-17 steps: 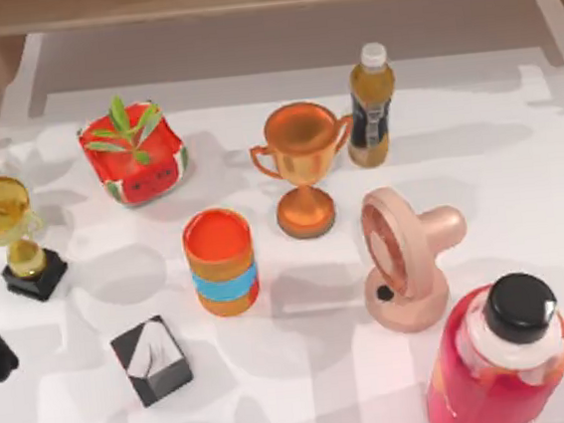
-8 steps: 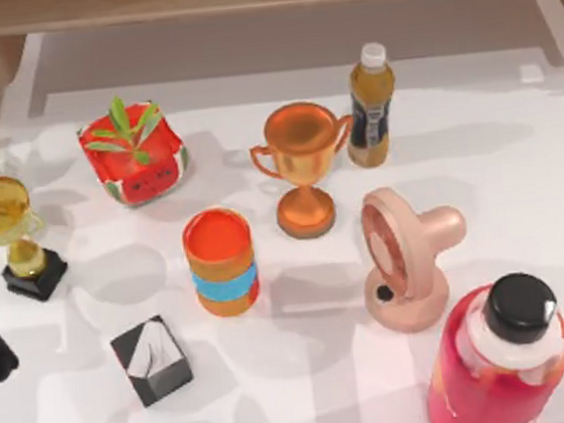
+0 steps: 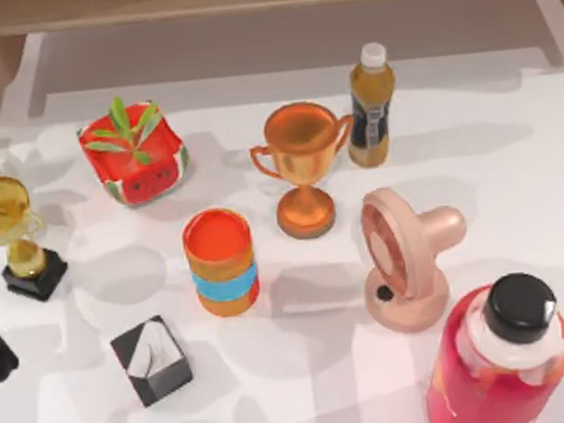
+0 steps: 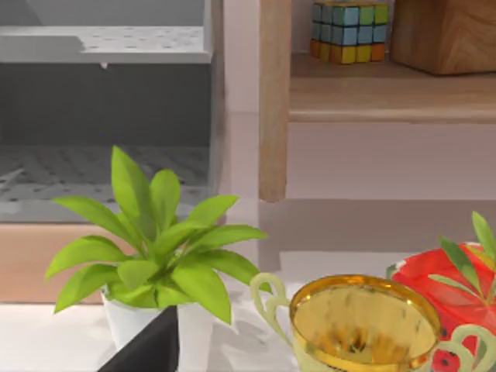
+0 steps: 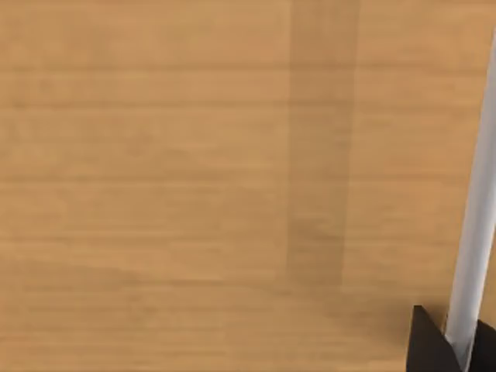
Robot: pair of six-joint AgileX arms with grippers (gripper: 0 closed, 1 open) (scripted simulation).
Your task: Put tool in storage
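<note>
Since a second ago the pale shape at the table's right edge has left the top view, and the right gripper (image 5: 457,353) now pinches the tool (image 5: 477,232) between its fingers against wooden storage (image 5: 194,155), suggesting placement is close

On the white table (image 3: 517,164) I see a bronze trophy (image 3: 301,167) beside an amber bottle (image 3: 370,106), with a pink fan (image 3: 403,258) and a red bottle (image 3: 501,358) nearer the right. An orange cup (image 3: 221,261), a watermelon pot (image 3: 133,152), a gold trophy (image 3: 9,233) and a black box (image 3: 151,359) stand left. Beyond a leafy plant (image 4: 155,240) I see a puzzle cube (image 4: 349,21) on a wooden shelf (image 4: 387,93).
</note>
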